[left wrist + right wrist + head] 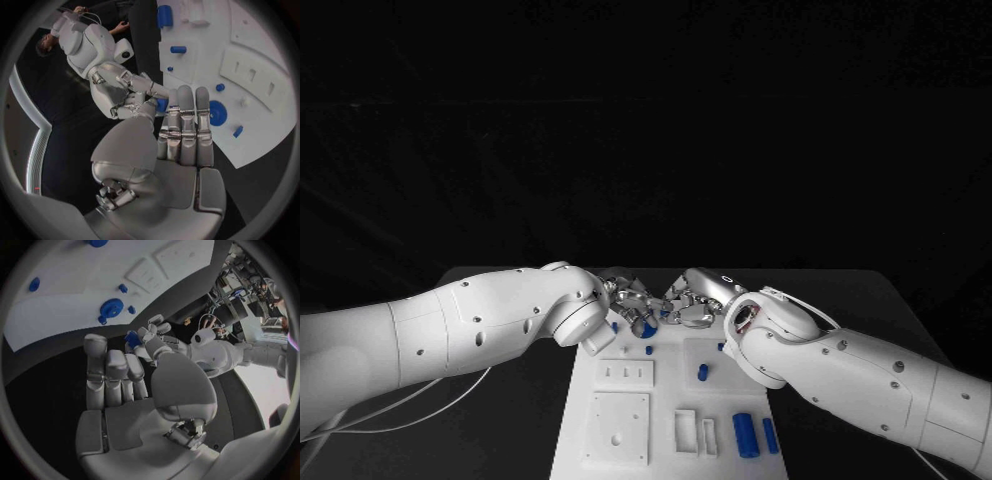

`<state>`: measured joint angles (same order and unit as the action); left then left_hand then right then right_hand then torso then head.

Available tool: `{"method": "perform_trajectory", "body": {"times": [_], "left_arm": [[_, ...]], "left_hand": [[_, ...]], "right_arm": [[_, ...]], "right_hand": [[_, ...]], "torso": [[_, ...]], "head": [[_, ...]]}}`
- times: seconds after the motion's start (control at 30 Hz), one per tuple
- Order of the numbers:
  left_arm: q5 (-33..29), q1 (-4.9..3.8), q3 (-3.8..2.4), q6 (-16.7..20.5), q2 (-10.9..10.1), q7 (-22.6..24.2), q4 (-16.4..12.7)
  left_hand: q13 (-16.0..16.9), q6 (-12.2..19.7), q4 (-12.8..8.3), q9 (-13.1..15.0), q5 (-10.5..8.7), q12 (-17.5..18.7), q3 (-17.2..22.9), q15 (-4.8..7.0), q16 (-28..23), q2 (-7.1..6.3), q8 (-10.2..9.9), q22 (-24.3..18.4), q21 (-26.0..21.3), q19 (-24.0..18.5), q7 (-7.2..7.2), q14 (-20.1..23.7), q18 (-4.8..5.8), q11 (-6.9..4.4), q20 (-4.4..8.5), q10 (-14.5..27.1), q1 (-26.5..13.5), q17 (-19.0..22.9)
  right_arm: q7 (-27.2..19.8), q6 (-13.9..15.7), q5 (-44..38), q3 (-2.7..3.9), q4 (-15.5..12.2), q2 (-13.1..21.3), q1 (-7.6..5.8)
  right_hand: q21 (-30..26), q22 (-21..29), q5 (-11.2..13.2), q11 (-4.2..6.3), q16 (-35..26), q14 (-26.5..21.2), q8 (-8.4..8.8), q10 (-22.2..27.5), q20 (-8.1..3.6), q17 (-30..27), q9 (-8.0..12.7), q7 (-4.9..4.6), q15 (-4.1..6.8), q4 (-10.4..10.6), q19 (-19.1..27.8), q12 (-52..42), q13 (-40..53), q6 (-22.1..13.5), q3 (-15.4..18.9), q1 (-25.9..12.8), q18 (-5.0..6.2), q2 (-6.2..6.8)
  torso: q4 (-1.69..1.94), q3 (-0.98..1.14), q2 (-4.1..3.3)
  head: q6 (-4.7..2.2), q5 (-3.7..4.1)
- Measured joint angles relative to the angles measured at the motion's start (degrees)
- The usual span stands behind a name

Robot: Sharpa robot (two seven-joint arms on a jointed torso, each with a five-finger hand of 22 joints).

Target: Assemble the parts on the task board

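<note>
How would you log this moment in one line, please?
left hand, right hand: fingers meeting over task board far end | blue part between them | holder unclear

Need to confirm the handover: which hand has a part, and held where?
The left hand pinches a small blue part at its fingertips; which end cannot be told. The right hand meets it there.

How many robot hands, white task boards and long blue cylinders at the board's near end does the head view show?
Hands: 2, left hand and right hand
Task board: 1
Long blue cylinders: 2
Total: 5
</note>
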<state>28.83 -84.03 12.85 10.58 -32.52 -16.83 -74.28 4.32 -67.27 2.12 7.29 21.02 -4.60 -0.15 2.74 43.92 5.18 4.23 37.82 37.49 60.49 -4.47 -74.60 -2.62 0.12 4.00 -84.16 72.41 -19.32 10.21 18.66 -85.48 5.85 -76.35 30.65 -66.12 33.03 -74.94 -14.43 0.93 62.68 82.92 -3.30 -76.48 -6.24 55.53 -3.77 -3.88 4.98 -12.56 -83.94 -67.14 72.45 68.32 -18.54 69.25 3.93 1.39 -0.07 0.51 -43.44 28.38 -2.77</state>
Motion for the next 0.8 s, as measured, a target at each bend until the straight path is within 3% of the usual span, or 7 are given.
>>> {"method": "perform_trajectory", "body": {"times": [0.13, 0.17, 0.37, 0.43, 0.47, 0.5, 0.8], "left_arm": [[-0.04, 0.03, 0.0, -0.01, 0.02, -0.17, 0.02], [-0.06, 0.05, 0.0, -0.04, 0.03, -0.21, 0.02], [-0.15, 0.11, -0.03, -0.25, 0.01, -0.31, 0.02], [-0.18, 0.15, -0.03, -0.27, 0.01, -0.32, 0.05], [-0.2, 0.17, -0.03, -0.28, 0.01, -0.32, 0.09], [-0.22, 0.21, -0.03, -0.29, 0.02, -0.32, 0.14], [-0.46, 0.51, -0.06, -0.38, 0.18, -0.27, 0.4]], "left_hand": [[0.0, 0.0, -0.22, 5.26, 3.81, -0.25, 1.25, 0.22, 0.79, -0.69, 0.39, 0.55, 0.12, -0.31, 0.0, 0.22, 0.0, -0.26, 0.31, 0.26, -0.2, -0.58], [0.0, 0.01, -0.44, 6.05, 5.07, -0.63, 1.69, 0.32, 0.92, -0.95, 0.69, 0.74, 0.32, -0.31, 0.01, 0.32, 0.52, -0.45, 0.31, 0.19, -0.33, -0.77], [0.36, 1.17, -1.93, 6.32, 10.34, -2.31, 5.02, 0.72, 2.65, -2.38, 1.81, 2.17, 1.18, -0.82, 1.17, 0.72, 0.9, -0.83, 0.82, 0.21, -1.18, -1.71], [0.57, 1.28, -2.33, 8.39, 14.66, -3.03, 6.19, 0.87, 3.35, -3.34, 2.23, 2.67, 1.48, -1.04, 1.28, 0.88, 0.9, -0.83, 0.97, 0.21, -2.14, -2.08], [0.68, 1.5, -2.61, 8.7, 16.01, -3.4, 6.85, 1.03, 3.75, -3.79, 2.61, 2.95, 1.7, -1.35, 1.49, 1.04, 0.91, -0.85, 0.91, 0.2, -2.58, -2.25], [0.91, 1.73, -3.24, 10.91, 17.21, -4.01, 7.85, 1.12, 4.45, -4.03, 2.7, 3.38, 2.1, -1.55, 1.73, 1.38, 0.9, -0.95, 0.93, 0.12, -3.65, -2.56], [3.96, 2.41, -5.36, 16.83, 17.39, -9.76, 10.08, 1.64, 10.56, -4.35, 2.54, 6.03, 3.43, -2.15, 2.41, 2.55, 0.9, -1.8, 1.54, 0.15, -6.02, -4.25]], "right_arm": [[0.0, -0.06, -0.02, -0.06, 0.0, -0.05, 0.0], [0.0, -0.08, -0.02, -0.08, 0.01, -0.06, 0.0], [-0.01, -0.18, -0.04, -0.12, 0.01, -0.08, 0.01], [-0.04, -0.21, -0.05, -0.13, 0.01, -0.09, 0.02], [-0.06, -0.23, -0.05, -0.13, 0.01, -0.11, 0.02], [-0.08, -0.25, -0.05, -0.13, 0.0, -0.12, 0.02], [-0.08, -0.41, -0.06, -0.21, 0.05, -0.08, 0.04]], "right_hand": [[0.0, 0.0, 0.0, 0.0, 0.0, 0.03, 0.05, 0.0, 0.0, 0.0, -0.01, -0.08, -0.03, 0.0, 0.0, 0.0, 0.0, 0.04, 0.0, 0.0, 0.0, 0.0], [0.0, 0.0, 0.0, 0.0, 0.0, 0.01, 0.06, 0.0, 0.0, 0.0, -0.01, -0.09, -0.01, 0.0, 0.0, 0.0, 0.0, 0.04, 0.0, 0.0, 0.0, 0.0], [0.0, 0.01, 0.0, 0.0, 0.0, -0.15, 0.1, 0.0, 0.0, 0.0, -0.02, -0.12, 0.13, -0.03, 0.0, 0.0, 0.0, 0.0, -0.34, 0.01, -0.01, -0.01], [0.0, 0.01, 0.0, 0.0, 0.0, -0.15, 0.03, 0.0, 0.0, 0.0, -0.04, -0.08, 0.12, -0.08, 0.0, 0.0, 0.0, 0.04, -0.39, 0.01, 0.0, -0.01], [0.0, 0.01, 0.01, 0.0, 0.0, -0.15, 0.0, 0.0, 0.0, 0.0, -0.04, -0.04, 0.12, -0.08, 0.0, 0.0, 0.0, 0.08, -0.39, 0.01, 0.0, -0.01], [0.0, 0.01, 0.01, 0.0, 0.0, -0.15, -0.08, 0.0, 0.0, 0.0, -0.04, 0.01, 0.12, -0.08, 0.0, 0.0, 0.0, 0.12, -0.39, 0.01, 0.0, -0.01], [0.0, 0.01, 0.02, -0.01, 0.0, -0.15, -0.16, -0.01, 0.0, 0.01, -0.04, 0.05, 0.11, -0.24, 0.0, 0.0, 0.0, 0.16, -0.55, 0.09, 0.0, -0.09]], "torso": [[-0.01, 0.0, -0.01], [-0.01, 0.0, -0.01], [-0.01, -0.02, -0.03], [0.0, -0.01, -0.04], [0.01, -0.02, -0.04], [0.01, -0.01, -0.04], [-0.05, 0.0, -0.05]], "head": [[0.07, -0.05], [0.07, -0.05], [0.26, 0.08], [0.29, 0.14], [0.3, 0.18], [0.3, 0.19], [0.44, 0.25]]}}
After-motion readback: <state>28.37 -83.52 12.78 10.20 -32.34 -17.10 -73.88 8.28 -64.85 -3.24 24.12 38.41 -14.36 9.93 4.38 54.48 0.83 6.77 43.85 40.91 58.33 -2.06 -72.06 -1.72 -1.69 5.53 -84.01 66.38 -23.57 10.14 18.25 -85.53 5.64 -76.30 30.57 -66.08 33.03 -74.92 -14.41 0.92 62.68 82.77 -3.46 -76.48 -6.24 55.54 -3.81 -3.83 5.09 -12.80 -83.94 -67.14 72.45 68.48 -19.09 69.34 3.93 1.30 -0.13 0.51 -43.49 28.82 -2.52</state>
